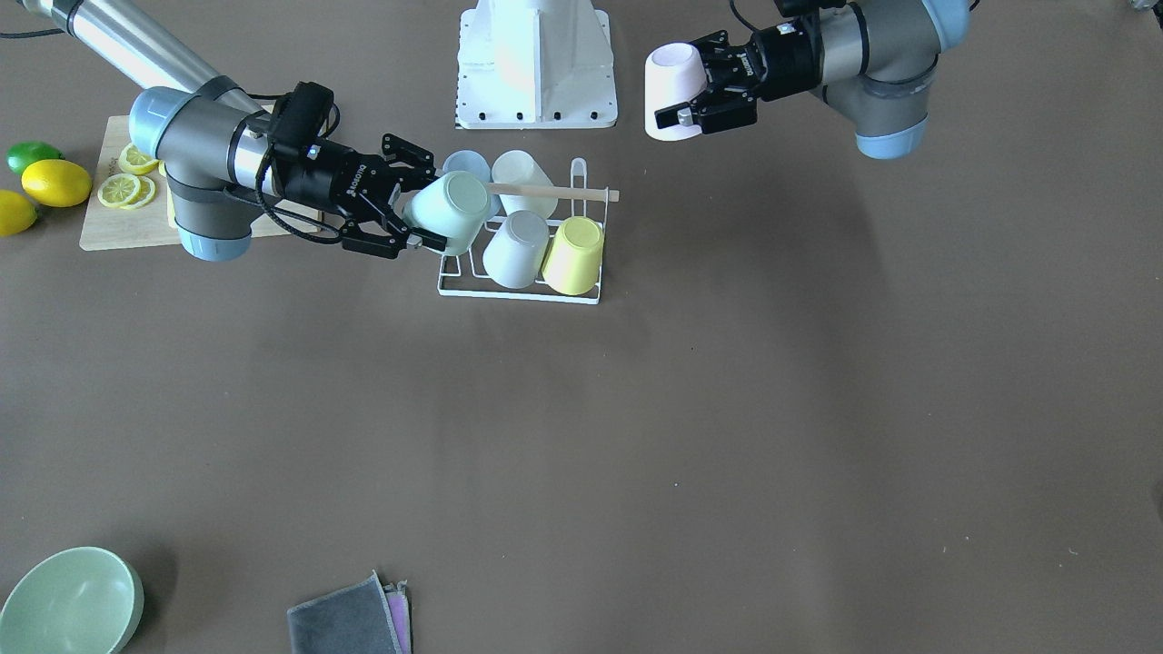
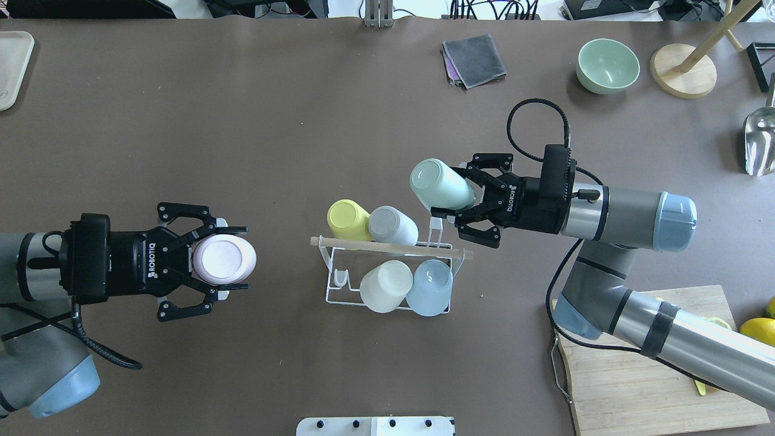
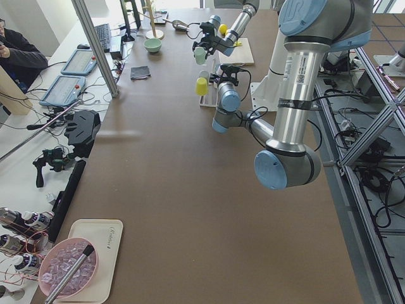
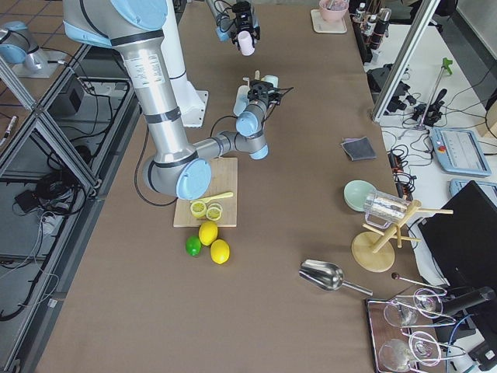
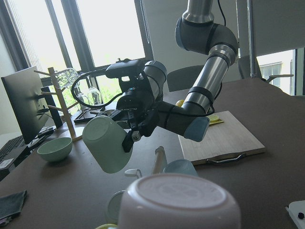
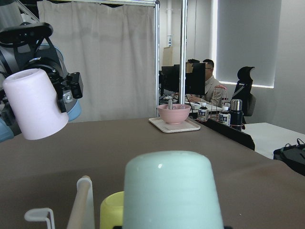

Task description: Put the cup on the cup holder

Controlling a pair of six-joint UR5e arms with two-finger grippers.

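The cup holder [image 2: 330, 289] is a white wire rack with a wooden dowel handle [image 2: 387, 247], at mid-table. It bears a yellow [image 2: 346, 219], a grey [image 2: 392, 224], a cream [image 2: 385, 286] and a light blue cup [image 2: 430, 287]. My right gripper [image 2: 451, 189] is shut on a mint cup [image 2: 441, 184], tilted, just above the rack's far right corner by a free prong [image 2: 435, 227]. My left gripper [image 2: 239, 258] is shut on a pale pink cup [image 2: 224, 259], held in the air to the left of the rack. A second free prong [image 2: 341, 277] stands at the near left.
A green bowl [image 2: 607, 65], a folded grey cloth [image 2: 473, 59], a wooden stand [image 2: 684, 69] and a metal scoop [image 2: 760, 142] lie far right. A cutting board [image 2: 642, 369] with lemon slices and lemons [image 1: 56, 182] lies under my right arm. A tray [image 2: 12, 66] is far left.
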